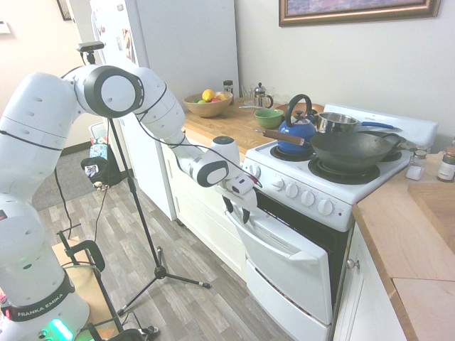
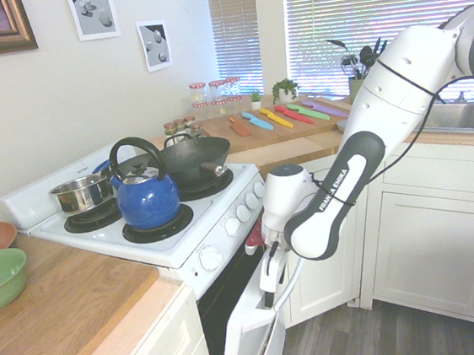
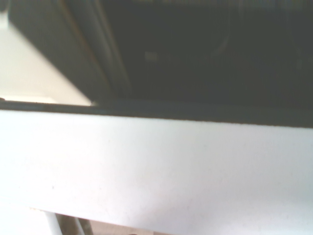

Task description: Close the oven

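Note:
The white oven (image 1: pixel 334 234) stands between wooden counters. Its door (image 1: pixel 291 266) is tilted up close to the front, with a dark gap left along the top. In the second exterior view the door (image 2: pixel 247 337) leans slightly out at its top. My gripper (image 1: pixel 237 210) is at the left end of the long white bar handle (image 1: pixel 274 246), against the top of the door. Seen from the other side, the gripper (image 2: pixel 269 283) points down at the door's upper edge. The wrist view shows the white door (image 3: pixel 156 171) from close by and the dark oven interior (image 3: pixel 195 49) above it.
On the stovetop are a blue kettle (image 1: pixel 296 130), a dark wok (image 1: pixel 352 149) and a steel pot (image 1: pixel 337 121). White knobs (image 1: pixel 308 198) line the front panel. White cabinets (image 1: pixel 206 213) stand left of the oven. A tripod (image 1: pixel 160 270) is on the wood floor.

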`<state>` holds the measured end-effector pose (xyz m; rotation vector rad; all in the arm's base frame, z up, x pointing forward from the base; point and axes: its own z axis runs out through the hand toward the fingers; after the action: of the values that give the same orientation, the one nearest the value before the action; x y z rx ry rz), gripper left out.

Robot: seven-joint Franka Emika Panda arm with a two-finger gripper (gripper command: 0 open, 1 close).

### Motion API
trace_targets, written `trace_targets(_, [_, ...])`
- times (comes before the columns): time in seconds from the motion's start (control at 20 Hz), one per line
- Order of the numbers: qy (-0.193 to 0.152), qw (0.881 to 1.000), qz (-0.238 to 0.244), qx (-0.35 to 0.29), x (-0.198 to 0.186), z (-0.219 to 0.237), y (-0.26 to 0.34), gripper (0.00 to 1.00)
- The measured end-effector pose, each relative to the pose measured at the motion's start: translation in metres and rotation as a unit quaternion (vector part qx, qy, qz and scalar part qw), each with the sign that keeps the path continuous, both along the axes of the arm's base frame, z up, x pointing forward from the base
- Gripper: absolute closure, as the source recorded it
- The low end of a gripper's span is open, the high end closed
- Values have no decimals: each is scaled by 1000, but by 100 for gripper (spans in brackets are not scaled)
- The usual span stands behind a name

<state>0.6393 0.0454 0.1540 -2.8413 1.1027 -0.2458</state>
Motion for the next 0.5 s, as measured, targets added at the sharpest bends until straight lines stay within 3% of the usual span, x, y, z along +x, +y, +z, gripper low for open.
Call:
trace_targets(0.2, [-10,1000,2,-7,38,12,3,0])
trace_targets(0.35, [-35,999,13,-12,56,42,7,0])
trace_targets(0.5, [6,1000,20,-7,36,75,6,0])
